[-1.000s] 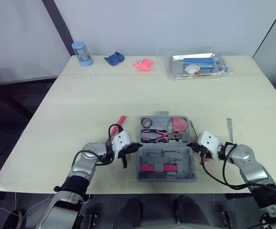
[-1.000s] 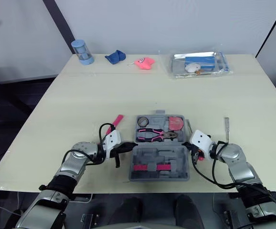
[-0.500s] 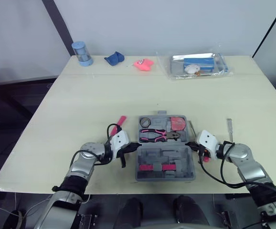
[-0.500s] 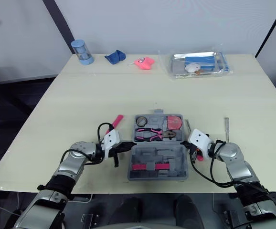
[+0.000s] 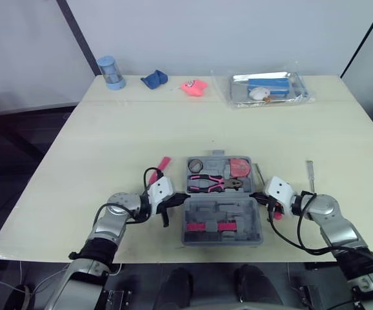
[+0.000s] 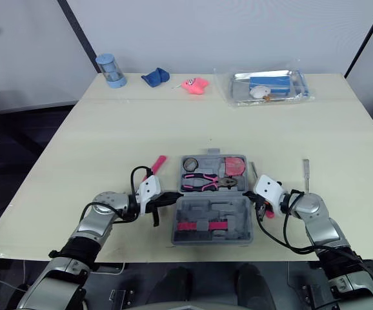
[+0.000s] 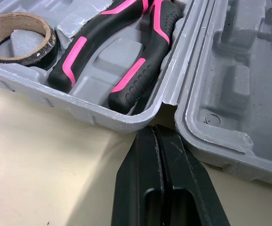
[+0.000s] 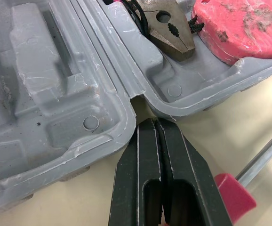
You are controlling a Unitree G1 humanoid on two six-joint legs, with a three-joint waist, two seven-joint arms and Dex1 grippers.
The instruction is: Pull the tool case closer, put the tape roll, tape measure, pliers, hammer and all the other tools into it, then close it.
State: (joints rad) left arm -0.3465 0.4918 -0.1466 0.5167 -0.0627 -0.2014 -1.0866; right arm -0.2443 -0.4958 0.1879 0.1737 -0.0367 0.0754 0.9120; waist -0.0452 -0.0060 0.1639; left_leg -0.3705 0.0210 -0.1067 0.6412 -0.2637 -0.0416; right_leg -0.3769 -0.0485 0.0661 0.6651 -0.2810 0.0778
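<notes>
Left wrist view: the left gripper (image 7: 155,136) has its jaws pressed together, with the tip set in the hinge notch of the tool case (image 5: 238,210). The right gripper (image 8: 154,127), jaws likewise together, sits at the opposite notch, with a pink-handled tool (image 8: 234,197) just beside it.

The case lies open at lower centre of the head views, near the table (image 5: 109,142) edge. Its far half holds the tape roll (image 5: 197,166), pliers (image 5: 215,183) and tape measure (image 5: 241,167). Outside it lie a pink tool (image 5: 163,163) to the left and a screwdriver (image 5: 310,174) to the right.

Risks, in my judgement:
- You grip nothing, so uneven pressure could skew the case or let a tip slip from its notch.
- Bring the case much nearer and its near half may overhang the edge.
- Your right arm could drag the loose handle along.
</notes>
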